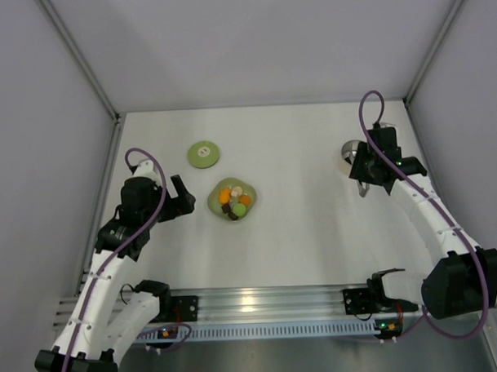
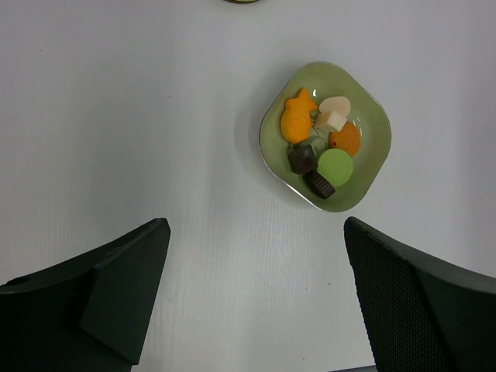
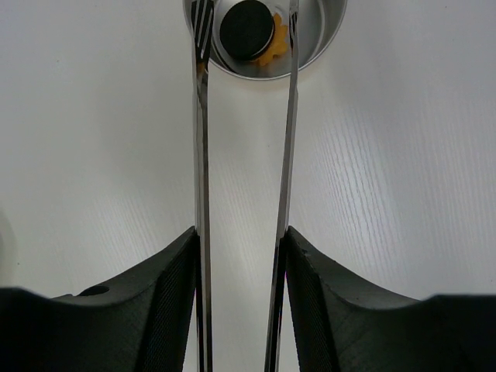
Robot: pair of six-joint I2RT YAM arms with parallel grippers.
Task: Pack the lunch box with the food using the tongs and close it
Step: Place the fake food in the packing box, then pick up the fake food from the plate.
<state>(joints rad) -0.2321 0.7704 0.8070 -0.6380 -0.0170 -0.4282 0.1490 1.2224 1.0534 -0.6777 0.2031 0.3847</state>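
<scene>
My right gripper [image 3: 242, 242] clamps the long thin silvery metal tongs [image 3: 201, 155], tips parted over the small round silvery metal tin [image 3: 329, 35], where a black disc [image 3: 246, 29] and an orange piece [image 3: 273, 53] lie. Left gripper [image 2: 256, 232] gapes empty above the light green squarish plate [image 2: 376, 128]. Mid-packing, I reckon: next, tongs to the plate for another piece

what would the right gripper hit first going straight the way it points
Probably the lunch box: the right gripper holds the tongs, whose tips sit at its rim beside a dark piece; depth is unclear.
</scene>
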